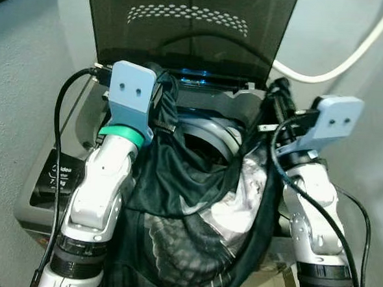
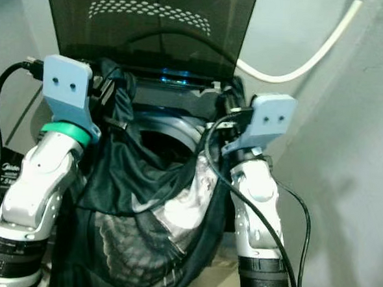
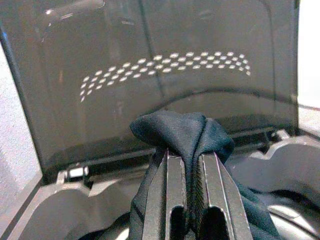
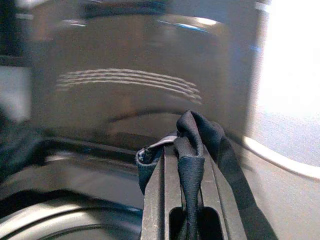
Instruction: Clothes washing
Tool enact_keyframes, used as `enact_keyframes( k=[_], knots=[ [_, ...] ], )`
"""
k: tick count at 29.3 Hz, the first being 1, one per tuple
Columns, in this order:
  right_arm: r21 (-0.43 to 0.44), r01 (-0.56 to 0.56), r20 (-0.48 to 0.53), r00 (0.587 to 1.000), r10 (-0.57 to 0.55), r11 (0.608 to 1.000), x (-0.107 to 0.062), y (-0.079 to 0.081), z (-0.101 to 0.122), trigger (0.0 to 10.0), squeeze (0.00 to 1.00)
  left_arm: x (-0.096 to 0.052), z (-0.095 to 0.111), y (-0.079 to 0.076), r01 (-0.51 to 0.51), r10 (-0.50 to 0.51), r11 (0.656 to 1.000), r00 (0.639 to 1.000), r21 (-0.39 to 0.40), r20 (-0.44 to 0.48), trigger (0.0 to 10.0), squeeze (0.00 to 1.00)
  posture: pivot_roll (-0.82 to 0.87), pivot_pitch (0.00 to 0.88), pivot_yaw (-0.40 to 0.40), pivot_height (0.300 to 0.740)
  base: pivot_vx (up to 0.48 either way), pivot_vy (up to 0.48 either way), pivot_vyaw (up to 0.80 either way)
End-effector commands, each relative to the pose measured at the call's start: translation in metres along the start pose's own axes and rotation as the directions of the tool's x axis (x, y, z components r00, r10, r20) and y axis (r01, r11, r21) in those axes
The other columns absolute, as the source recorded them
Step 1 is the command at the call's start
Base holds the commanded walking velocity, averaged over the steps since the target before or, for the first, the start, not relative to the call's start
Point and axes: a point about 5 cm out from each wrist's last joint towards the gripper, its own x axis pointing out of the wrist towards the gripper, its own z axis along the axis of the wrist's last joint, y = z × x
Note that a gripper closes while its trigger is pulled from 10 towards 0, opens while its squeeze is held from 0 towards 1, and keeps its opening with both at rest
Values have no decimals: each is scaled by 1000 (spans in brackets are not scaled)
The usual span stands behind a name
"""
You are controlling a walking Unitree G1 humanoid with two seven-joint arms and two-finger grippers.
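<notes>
A dark garment [image 1: 175, 201] with a pale printed panel hangs stretched between my two grippers over the open drum [image 1: 208, 141] of a top-loading washing machine [image 1: 52, 193]. My left gripper [image 3: 192, 165] is shut on a bunched fold of the dark cloth [image 3: 185, 130] near the machine's left rear. My right gripper [image 4: 184, 160] is shut on another fold of the cloth [image 4: 200, 132] at the right rear. The garment's lower part sags down in front of the machine, between my arms.
The tinted lid [image 1: 192, 26] stands upright behind the drum. A white hose [image 1: 353, 56] curves along the wall at the right. White walls close in on both sides. A dark brand label [image 1: 59, 174] lies at the machine's front left.
</notes>
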Motion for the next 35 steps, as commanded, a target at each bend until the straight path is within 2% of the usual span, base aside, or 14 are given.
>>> enact_keyframes(
  k=[1, 4, 8, 13, 18, 20, 22, 23, 27, 30, 32, 33, 34, 35],
  knots=[
    [-18, -145, 43, 988, 145, 989, 10, 17, 13, 10000, 0, 8, 0, 3, -6, 6, 1000, 1000, -21, -8, 10000, 0, 91, 43, 25, 740, 0, 0, 0],
    [-78, -194, 65, 978, 199, 978, 26, 24, 20, 10000, 0, 22, -5, 12, -54, 52, 998, 998, -35, -36, 10000, 0, 87, 45, 20, 740, 0, 0, 0],
    [-114, 17, 129, 992, -3, 993, 66, 13, 27, 10000, 0, 50, -1, 36, -147, 146, 983, 989, 107, 20, 10000, 0, 80, 58, 11, 740, 0, 0, 0],
    [-93, 95, 171, 982, -78, 991, 85, 10, 34, 10000, 0, 64, 6, 46, -154, 147, 975, 988, 160, 55, 10000, 0, 78, 69, 8, 740, 0, 0, 0],
    [-162, 134, 170, 980, -106, 978, 106, 12, 36, 10000, 0, 77, 9, 52, -136, 129, 971, 990, 197, 52, 10000, 0, 78, 90, 5, 740, 0, 0, 0],
    [-293, 122, 70, 992, -106, 948, 118, 10, 24, 10000, 0, 85, 3, 47, -5, 12, 986, 999, 165, -41, 10000, 0, 90, 110, 0, 740, 0, 0, 0],
    [-293, 122, 70, 992, -106, 948, 118, 10, 24, 10000, 0, 85, 3, 47, -5, 12, 986, 999, 165, -41, 10000, 0, 90, 110, 0, 740, 0, 0, 0],
    [-372, 13, -101, 993, -54, 928, 105, 3, -8, 10000, 0, 80, -10, 38, 171, -150, 980, 970, 101, -189, 10000, 0, 102, 133, 9, 740, 0, 0, 0],
    [-381, -41, -152, 988, -19, 923, 97, 2, -19, 10000, 0, 75, -14, 37, 208, -187, 975, 956, 73, -228, 10000, 0, 102, 133, 9, 740, 0, 0, 0],
    [-331, -328, -273, 931, 243, 885, 62, 14, -39, 10000, 0, 53, -25, 35, 241, -225, 970, 927, 16, -302, 10000, 0, 106, 141, 29, 740, 0, 0, 0],
    [-319, -368, -283, 916, 283, 873, 57, 17, -41, 10000, 0, 50, -27, 35, 245, -228, 969, 923, 17, -309, 10000, 0, 106, 141, 29, 740, 0, 0, 0],
    [-297, -390, -291, 907, 306, 872, 52, 18, -42, 10000, 8, 44, -29, 32, 250, -229, 968, 920, 26, -318, 10000, 302, 107, 142, 34, 740, 0, 0, 0],
    [-297, -390, -291, 907, 306, 872, 52, 18, -42, 10000, 8, 44, -29, 32, 250, -229, 968, 920, 26, -318, 10000, 302, 107, 142, 34, 740, 0, 0, 0],
    [-290, -398, -293, 903, 315, 870, 51, 17, -43, 10000, 969, 40, -30, 30, 267, -246, 963, 917, 26, -315, 10000, 1000, 108, 139, 36, 740, 0, 0, 0]
  ],
)
